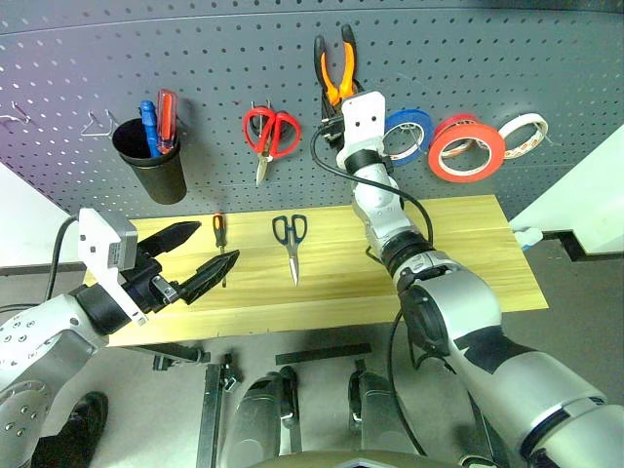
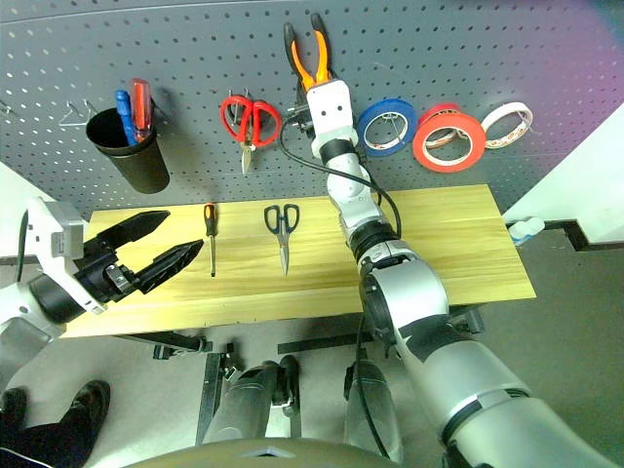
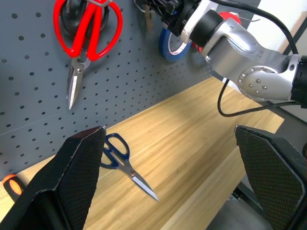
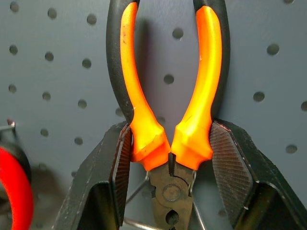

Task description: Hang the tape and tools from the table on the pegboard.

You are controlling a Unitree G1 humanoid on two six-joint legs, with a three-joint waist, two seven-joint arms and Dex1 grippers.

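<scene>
Counter: a long light wooden plank counter (image 1: pixel 458 244) on a metal stand, below the right gripper and in front of the left gripper.
Wall: a large dark grey perforated pegboard (image 1: pixel 195 58) with metal wire hooks, rising behind the counter.
Right gripper: the right gripper (image 4: pixel 168 158) is raised to the pegboard, and its two black fingers (image 4: pixel 230 167) are opening to let go of the orange-and-black-handled pliers (image 4: pixel 165 110), one on each side near the joint. The pliers stand upright against the board, handles up, the head against a wire hook.
Left gripper: the left gripper (image 1: pixel 200 255) is released, its jaws wide apart and grasping nothing, level over the near left end of the counter.
On the counter: the slim orange-and-black-handled screwdriver (image 1: pixel 220 244) lies just beyond the left gripper; the scissors with dark blue-black handles (image 1: pixel 291 239) lie further to its right, between the two grippers.
On the board: the wide orange-red tape ring (image 1: pixel 465 148) hangs to the right of the right gripper, past a blue tape roll (image 1: pixel 408 135); red-handled scissors (image 1: pixel 270 136) hang to its left; a black cup (image 1: pixel 151 161) with blue and red screwdrivers hangs above the left gripper.
Room: a grey floor (image 1: pixel 575 302) lies beside the counter.
</scene>
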